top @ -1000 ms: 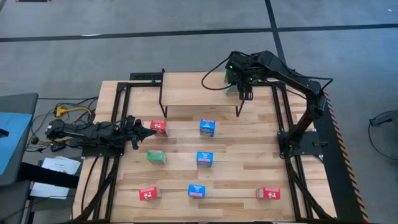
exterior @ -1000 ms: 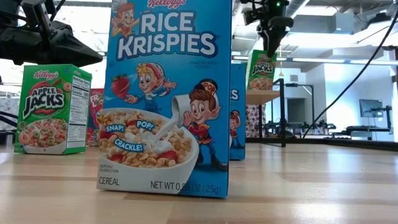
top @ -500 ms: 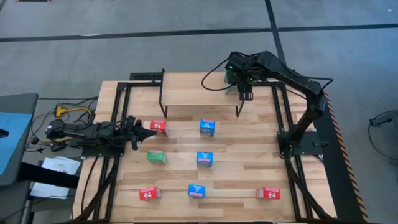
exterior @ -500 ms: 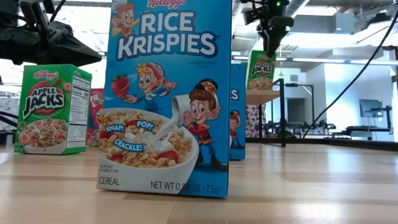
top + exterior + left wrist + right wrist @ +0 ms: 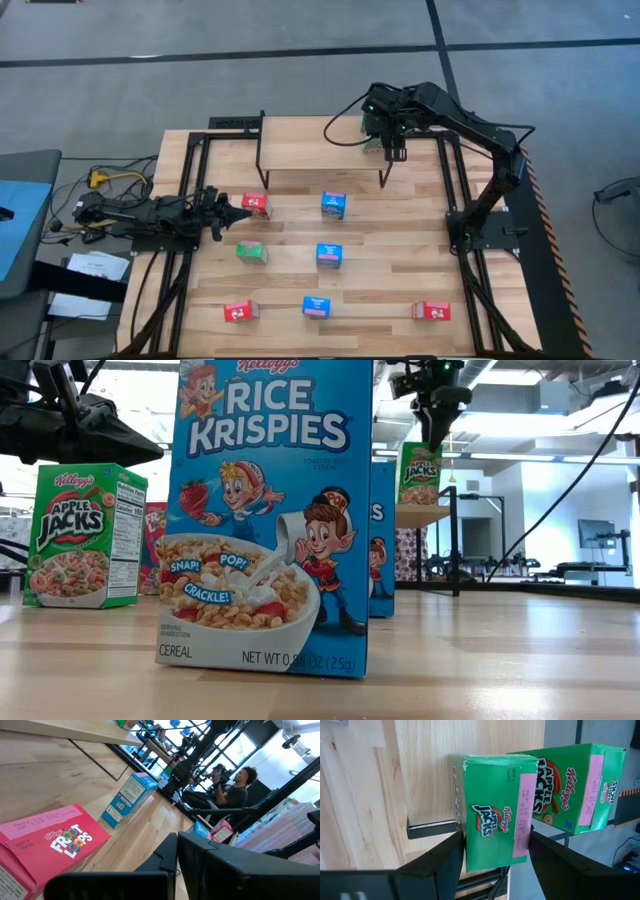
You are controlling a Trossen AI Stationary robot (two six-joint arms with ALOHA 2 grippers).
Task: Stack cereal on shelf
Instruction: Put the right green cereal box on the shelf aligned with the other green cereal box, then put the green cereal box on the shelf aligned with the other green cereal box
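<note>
The right gripper (image 5: 495, 852) grasps a green cereal box (image 5: 495, 810) at the shelf's (image 5: 310, 145) right edge, a second green box (image 5: 575, 787) just beside. The left gripper (image 5: 232, 212), its fingers shut, hovers by a red box (image 5: 256, 205) near the table's left edge.

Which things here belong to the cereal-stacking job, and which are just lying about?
Job: shelf; three red boxes; three blue boxes; table green box; shelf green box; held green box, in the right end effector; left end effector beside a red box.
Lying about: yellow cable; papers; person in the background.
</note>
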